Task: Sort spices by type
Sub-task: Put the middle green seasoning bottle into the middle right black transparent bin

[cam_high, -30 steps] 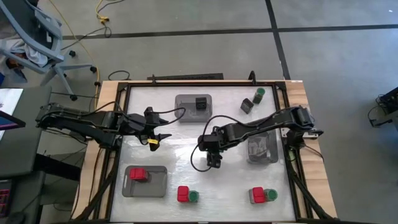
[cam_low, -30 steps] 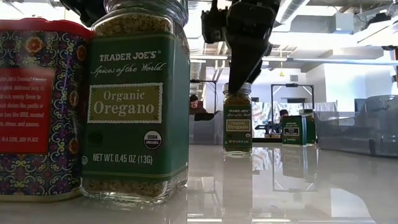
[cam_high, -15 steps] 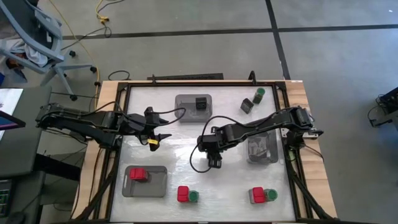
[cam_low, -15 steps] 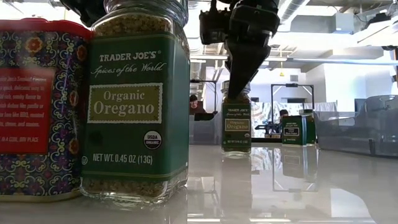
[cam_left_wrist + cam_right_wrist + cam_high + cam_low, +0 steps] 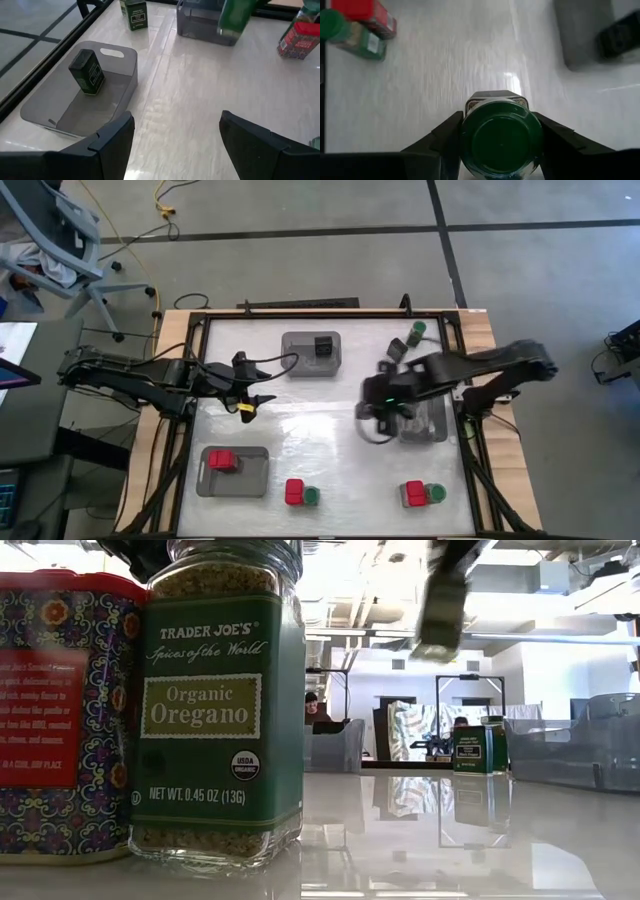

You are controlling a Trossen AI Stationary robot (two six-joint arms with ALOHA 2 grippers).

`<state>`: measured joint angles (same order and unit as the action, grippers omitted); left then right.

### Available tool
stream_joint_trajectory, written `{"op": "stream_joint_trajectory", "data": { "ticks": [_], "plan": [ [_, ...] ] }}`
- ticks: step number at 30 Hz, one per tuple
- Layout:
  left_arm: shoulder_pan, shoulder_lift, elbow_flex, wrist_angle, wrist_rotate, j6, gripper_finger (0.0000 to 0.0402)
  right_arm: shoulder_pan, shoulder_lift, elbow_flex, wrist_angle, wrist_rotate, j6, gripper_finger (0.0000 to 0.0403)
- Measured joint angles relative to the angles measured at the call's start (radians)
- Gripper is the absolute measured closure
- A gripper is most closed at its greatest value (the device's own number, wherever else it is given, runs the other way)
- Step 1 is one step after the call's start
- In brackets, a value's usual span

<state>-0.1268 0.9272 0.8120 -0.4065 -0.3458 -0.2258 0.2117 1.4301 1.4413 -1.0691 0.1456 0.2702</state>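
a: right gripper [image 5: 500, 155] — jaws clamped on an oregano jar [image 5: 501, 137], green lid toward the wrist camera, long axis running along the fingers. held clear above the worktop [image 5: 300, 405], near the left edge of the right grey tray [image 5: 425, 420]. blurred in the high and low views, so any tilt cannot be read there.

b: left gripper [image 5: 252, 388]?

a: over the left middle of the worktop, jaws apart, nothing between them.

b: count the spices.

a: green-lidded jars: four in the high view. the held one; one at the far right [image 5: 417, 330]; two along the near edge [image 5: 311, 496] [image 5: 436, 493], both upright, long axis vertical. red boxes: three. one inside the near-left tray [image 5: 221, 461], one touching each near-edge jar [image 5: 294, 492] [image 5: 413, 493]. black ones: two. one in the far centre tray [image 5: 324, 345], standing but leaning a little in the left wrist view; one on the worktop beside the far-right jar [image 5: 396, 350].

b: trays?

a: three grey ones: far centre [image 5: 298, 358], near left [image 5: 255, 475], right.
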Motion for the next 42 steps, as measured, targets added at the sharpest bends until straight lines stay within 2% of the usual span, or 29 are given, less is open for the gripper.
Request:
{"op": "stream_joint_trajectory", "data": {
  "ticks": [8,14,20,25,31,42],
  "plan": [
    [0.0,0.0,0.0,0.0,0.0,-0.006,0.0122,-0.003,-0.339,-0.248,-0.136,0.036,0.055,0.018],
    [0.0,0.0,0.0,0.001,0.0,-0.006,0.0122,-0.066,-0.528,-0.446,-0.142,0.038,-0.034,0.018],
    [0.0,0.0,0.0,0.001,0.0,-0.006,0.0122,-0.161,-0.647,-0.583,-0.143,0.0,-0.151,0.018],
    [0.0,0.0,0.0,0.001,0.0,-0.006,0.0122,-0.263,-0.704,-0.663,-0.135,-0.081,-0.242,0.018],
    [0.0,0.0,0.0,0.001,0.0,-0.006,0.0122,-0.366,-0.702,-0.659,-0.128,-0.16,-0.276,0.018],
    [0.0,0.0,0.0,0.001,0.0,-0.006,0.0122,-0.453,-0.638,-0.642,-0.127,-0.236,-0.354,0.018]
  ]
}}
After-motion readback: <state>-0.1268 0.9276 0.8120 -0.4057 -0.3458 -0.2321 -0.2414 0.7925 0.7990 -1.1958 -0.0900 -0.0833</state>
